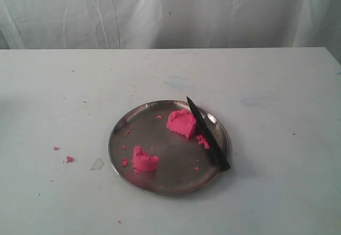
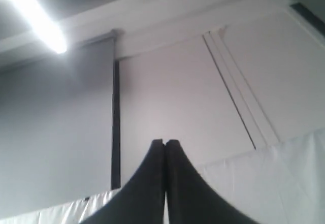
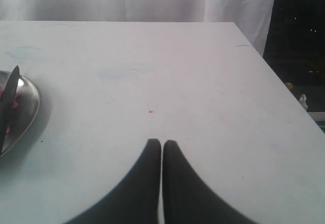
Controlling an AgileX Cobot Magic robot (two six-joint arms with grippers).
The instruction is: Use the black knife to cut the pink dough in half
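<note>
While my right pincer (image 3: 162,144) hangs pressed together over the counter (image 3: 177,71), the pink dough (image 1: 181,123) lies well apart from it, in two separate chunks on the metal plate (image 1: 170,155). The black knife (image 1: 208,135) rests against the larger chunk, its handle over the rim. My left pincer (image 2: 165,142), also pressed together, points up at a wall.

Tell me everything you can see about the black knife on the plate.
The black knife is slim, all black, with a pointed blade and straight handle. It lies across the right side of the metal plate, tip toward the far rim, handle end over the near rim. The blade runs beside the larger pink dough chunk, pink crumbs against it. Nothing holds it.
</note>
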